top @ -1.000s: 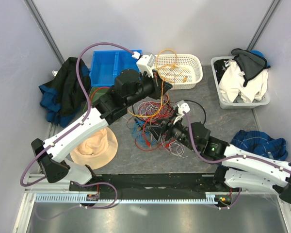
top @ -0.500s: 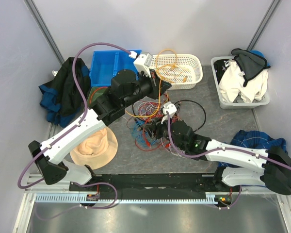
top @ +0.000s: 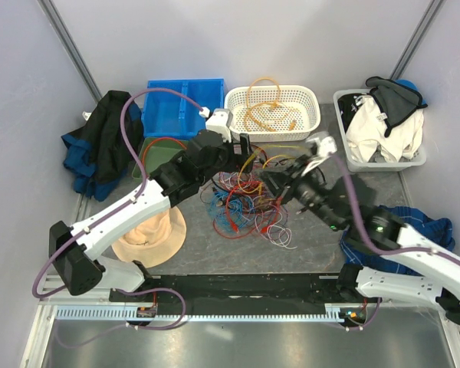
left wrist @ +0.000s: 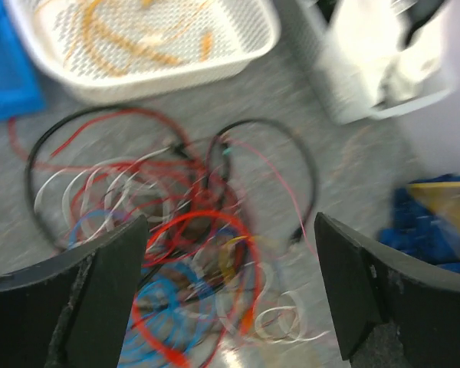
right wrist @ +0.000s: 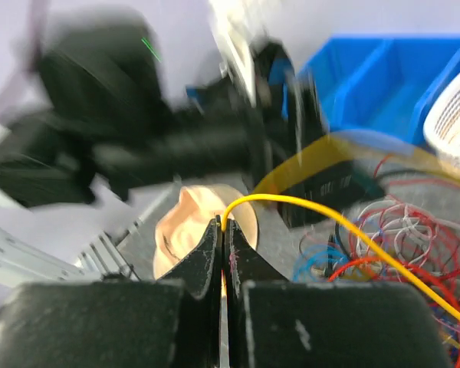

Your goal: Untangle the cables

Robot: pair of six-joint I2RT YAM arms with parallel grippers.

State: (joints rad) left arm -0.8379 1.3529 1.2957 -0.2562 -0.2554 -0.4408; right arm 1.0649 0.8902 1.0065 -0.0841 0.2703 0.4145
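The cables (top: 241, 201) lie as a tangle of red, blue, white and black wires mid-table, also seen blurred in the left wrist view (left wrist: 176, 253). My left gripper (top: 244, 150) hovers over the tangle's far edge, open (left wrist: 230, 287), with nothing between its fingers. My right gripper (top: 271, 178) sits at the tangle's right edge, shut (right wrist: 224, 224) on a thin yellow cable (right wrist: 330, 222) that arcs away to the right. More orange cables (top: 267, 107) lie coiled in the white basket (top: 310, 126).
A blue bin (top: 176, 107) stands at the back, left of the basket. A grey tub of clothes (top: 379, 134) is at the back right. A tan hat (top: 149, 234), dark clothing (top: 100, 149) and a blue cloth (top: 410, 222) lie around the edges.
My left gripper opened, let go of the yellow cable and moved back over the tangle. My right gripper shut on the yellow cable and pulled up and right.
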